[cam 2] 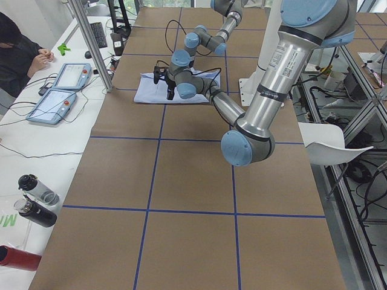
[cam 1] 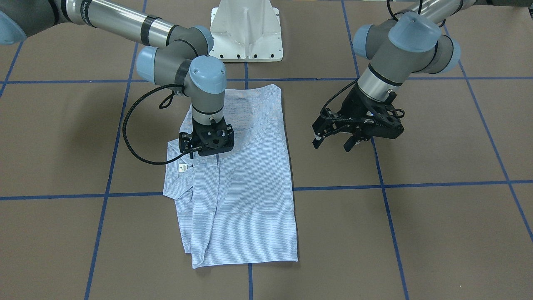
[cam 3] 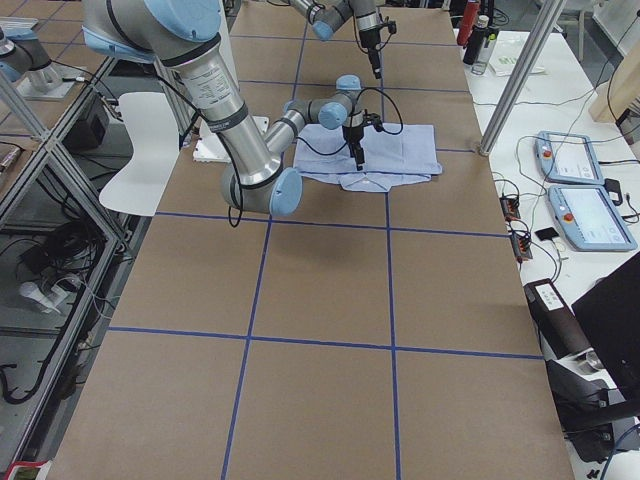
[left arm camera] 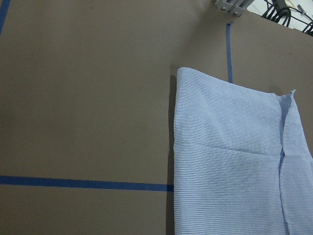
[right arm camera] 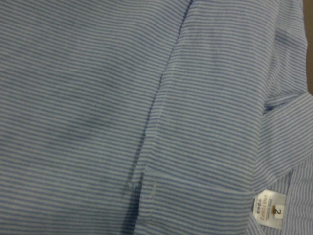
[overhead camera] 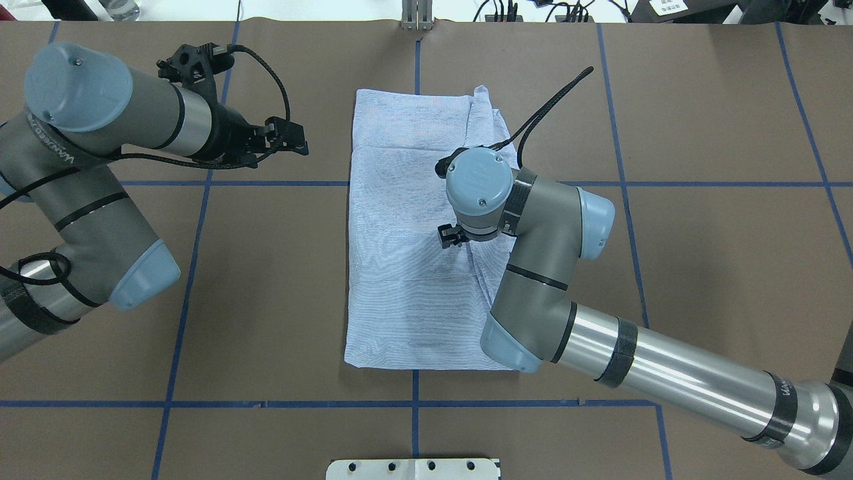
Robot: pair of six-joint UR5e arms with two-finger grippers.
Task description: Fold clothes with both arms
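Observation:
The light blue-and-white striped shirt (cam 1: pixel 245 200) lies flat on the brown table, folded into a long rectangle, its collar and white neck label (cam 1: pixel 182 167) at one long side. My right gripper (cam 1: pixel 206 143) points straight down onto the shirt near the collar. Its fingers are hidden under the wrist, and the right wrist view shows only cloth (right arm camera: pixel 98 98) and the label (right arm camera: pixel 269 208) up close. My left gripper (cam 1: pixel 333 143) hovers open and empty above bare table, beside the shirt's other long edge (left arm camera: pixel 230 161). From overhead the shirt (overhead camera: pixel 400 267) sits mid-table, the left gripper (overhead camera: pixel 293 143) to its left.
The white pedestal base (cam 1: pixel 245 33) stands at the robot's side of the table. Blue tape lines (cam 1: pixel 416 183) cross the brown surface. Beyond the far edge a side table holds control tablets (cam 2: pixel 69 75) and bottles (cam 2: pixel 36 190), with a seated person (cam 2: pixel 18 51).

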